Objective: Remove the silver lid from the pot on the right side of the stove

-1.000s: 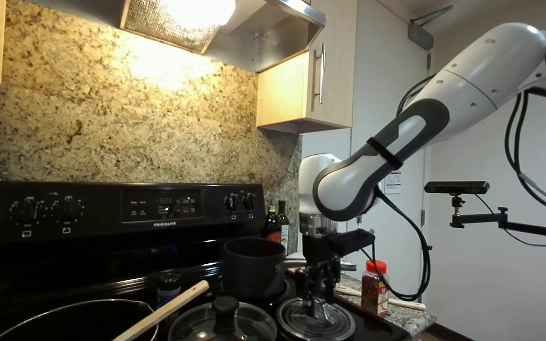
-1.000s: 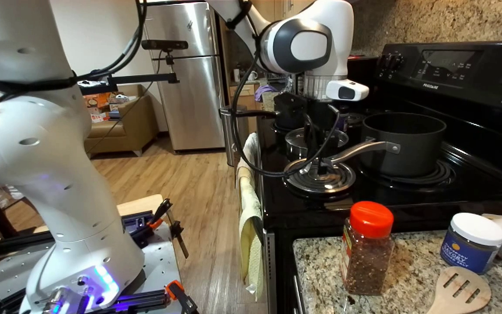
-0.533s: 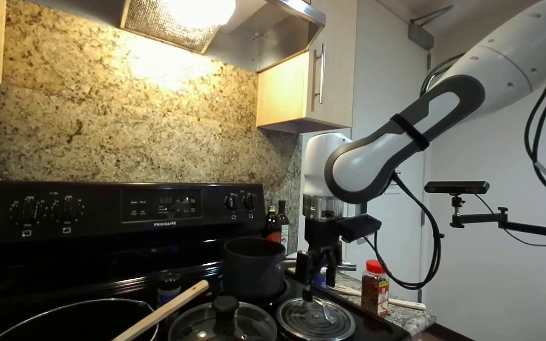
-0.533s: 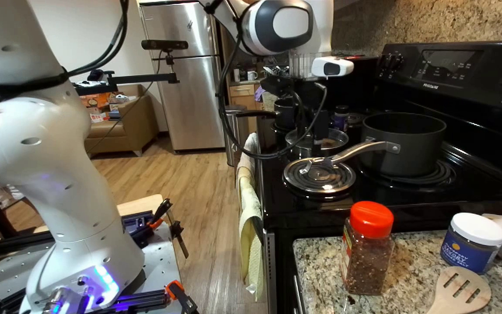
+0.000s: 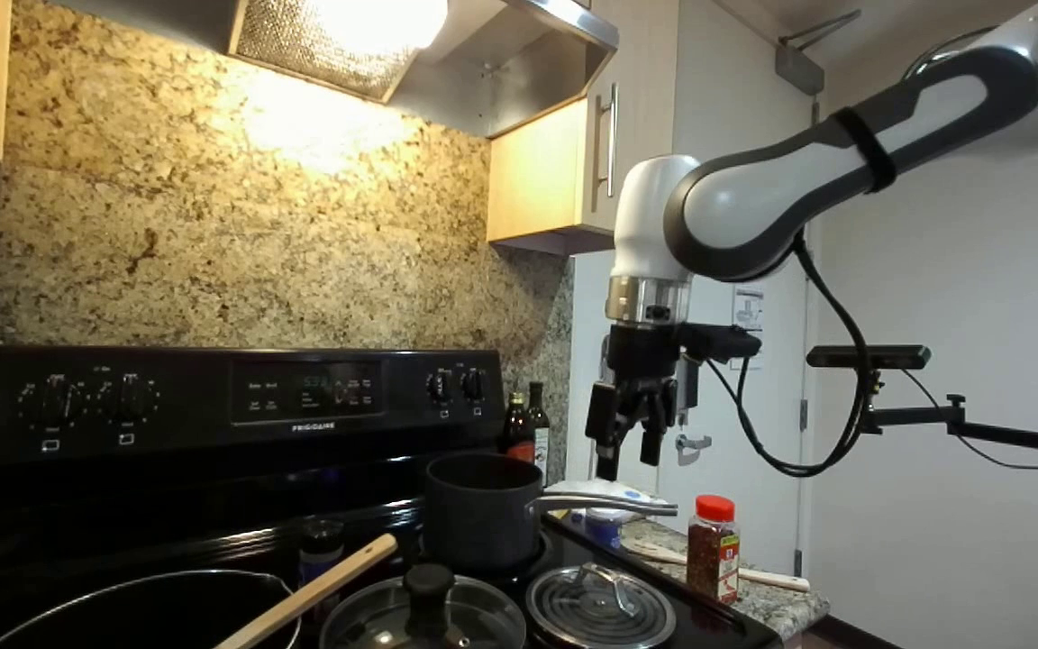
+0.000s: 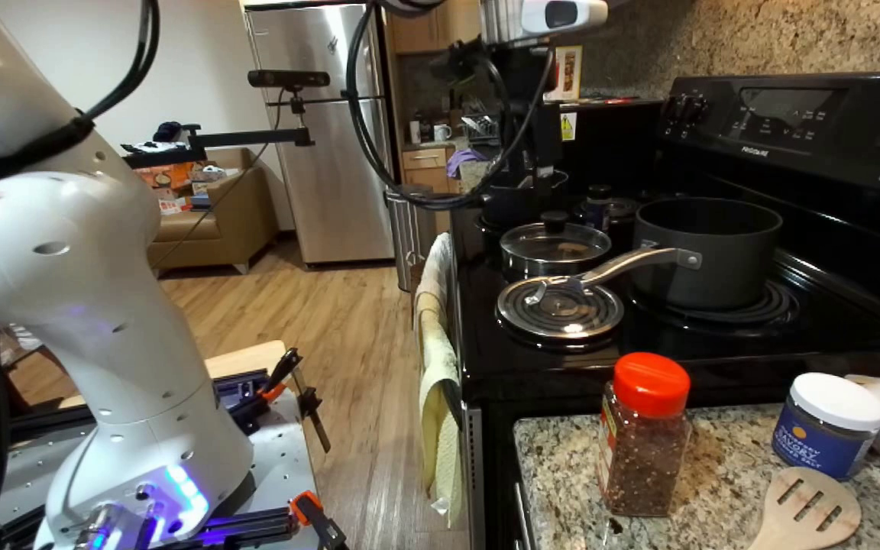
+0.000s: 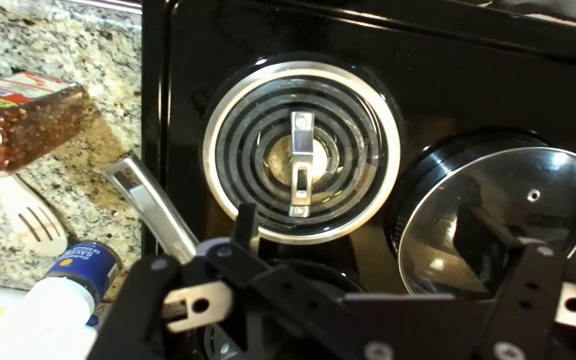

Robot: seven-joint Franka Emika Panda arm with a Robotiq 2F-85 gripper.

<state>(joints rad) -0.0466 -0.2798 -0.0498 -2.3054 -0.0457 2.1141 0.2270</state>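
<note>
Indeed, silver lid (image 7: 302, 155) off the pot (image 5: 483, 518)

It lies handle up over a coil burner (image 7: 253, 165) of the stove (image 5: 204, 469), rings visible through its glass, near the uncovered pot; the gripper (image 5: 629, 458) hangs well above, fingers spread apart, holding nothing

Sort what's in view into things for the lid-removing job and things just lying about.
For the job:
dark pot, uncovered
silver-handled lid, already off the pot
stove under both
hand, open

Just lying about:
red-capped spice bottle
blue jar
slotted wooden spatula
big pan
wooden utensil
glass lid with black knob
</note>
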